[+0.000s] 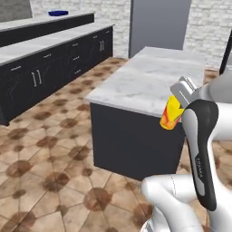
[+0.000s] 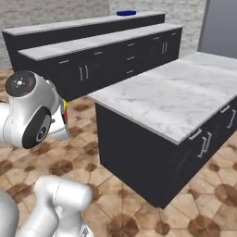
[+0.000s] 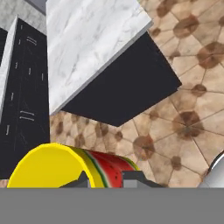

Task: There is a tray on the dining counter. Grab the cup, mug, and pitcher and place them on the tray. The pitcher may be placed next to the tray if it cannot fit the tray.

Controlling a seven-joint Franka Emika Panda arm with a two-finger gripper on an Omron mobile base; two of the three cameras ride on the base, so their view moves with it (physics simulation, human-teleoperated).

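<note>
The cup (image 1: pixel 171 113), yellow with red-orange swirls, hangs in the air at the right of the left base view, clamped in the gripper (image 1: pixel 177 105), whose fingers are closed on it. It sits in front of the near right edge of a marble-topped island (image 1: pixel 149 77) with a dark base. Whether anything is inside the cup cannot be told.

In the hand view the cup (image 3: pixel 65 168) lies at the bottom left, its yellow round end toward the camera and a red, green-edged band along its side; the dark fingertips (image 3: pixel 81 180) rise against it. Above it, the island top (image 3: pixel 92 43) and its dark side run across the upper half, over brown patterned floor tiles (image 3: pixel 192 87).

In the right base view only a thin yellow and red sliver of the cup (image 2: pixel 65 111) peeks out at centre left, behind the arm's big white joint, which hides the gripper there.

The tray (image 1: pixel 58 13), dark blue, rests on the dining counter (image 1: pixel 41 20) at the upper left of the left base view, and at top centre of the right base view (image 2: pixel 126 13). A lower run of dark cabinets (image 1: pixel 50 63) and the island stand between the cup and the tray.
</note>
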